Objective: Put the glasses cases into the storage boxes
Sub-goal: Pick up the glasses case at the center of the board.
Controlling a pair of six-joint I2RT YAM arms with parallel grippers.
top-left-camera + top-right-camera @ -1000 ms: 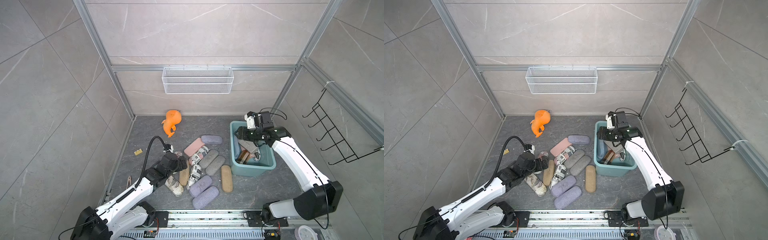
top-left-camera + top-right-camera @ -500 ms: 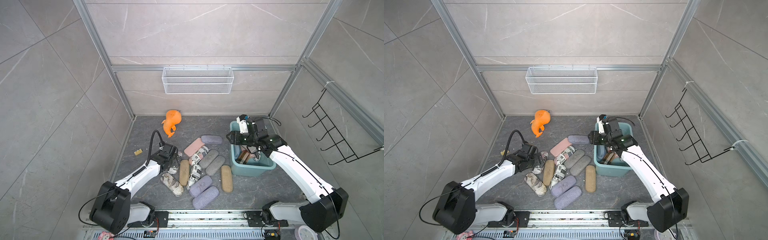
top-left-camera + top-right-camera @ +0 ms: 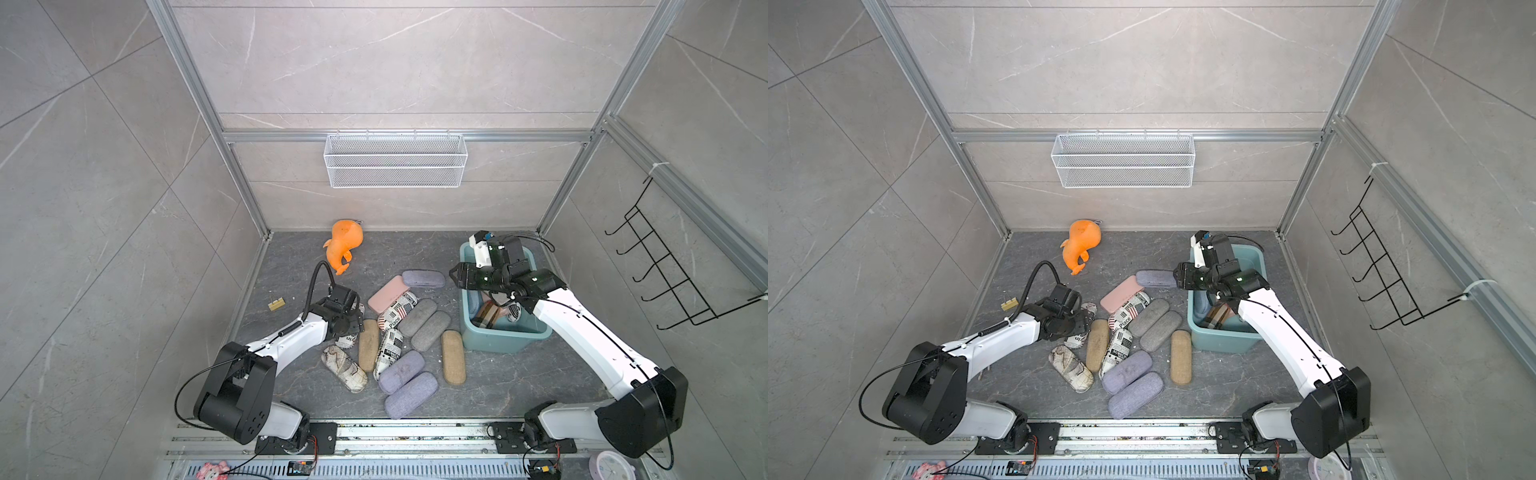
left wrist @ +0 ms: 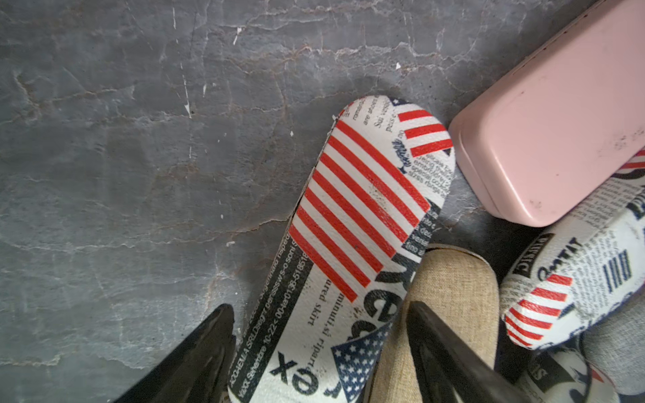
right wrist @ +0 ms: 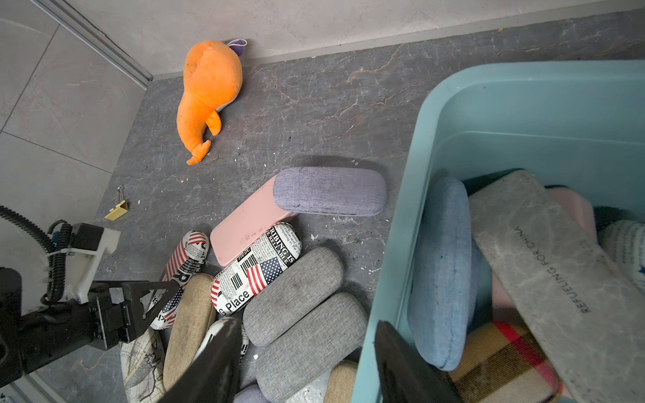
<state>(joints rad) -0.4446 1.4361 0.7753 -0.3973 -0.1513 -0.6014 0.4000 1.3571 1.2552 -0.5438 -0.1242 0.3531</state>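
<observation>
My left gripper [image 4: 319, 314] is low on the floor, its jaws still open on either side of a flag-print glasses case [image 4: 352, 223] that lies beside a tan case [image 4: 453, 279]. In both top views the left gripper [image 3: 353, 320] [image 3: 1086, 322] hides most of this case. My right gripper [image 5: 307, 324] [image 3: 455, 276] hangs open and empty above the left rim of the teal storage box [image 3: 503, 343] [image 5: 412, 195]. Inside the box lie a blue case [image 5: 443, 272], a grey marbled case [image 5: 558, 265] and a plaid case [image 5: 499, 356]. Several more cases lie on the floor, among them pink [image 3: 388, 293], lilac [image 3: 423, 278] and grey [image 3: 431, 331].
An orange plush toy [image 3: 344, 245] lies near the back wall. A yellow binder clip [image 3: 275, 304] sits by the left wall. A white wire basket [image 3: 395, 160] hangs on the back wall and a black hook rack [image 3: 665, 274] on the right wall.
My left gripper has come down over the flag-print case and its jaws have narrowed slightly, still open. My right gripper has moved left from over the box to its left rim, opening slightly.
</observation>
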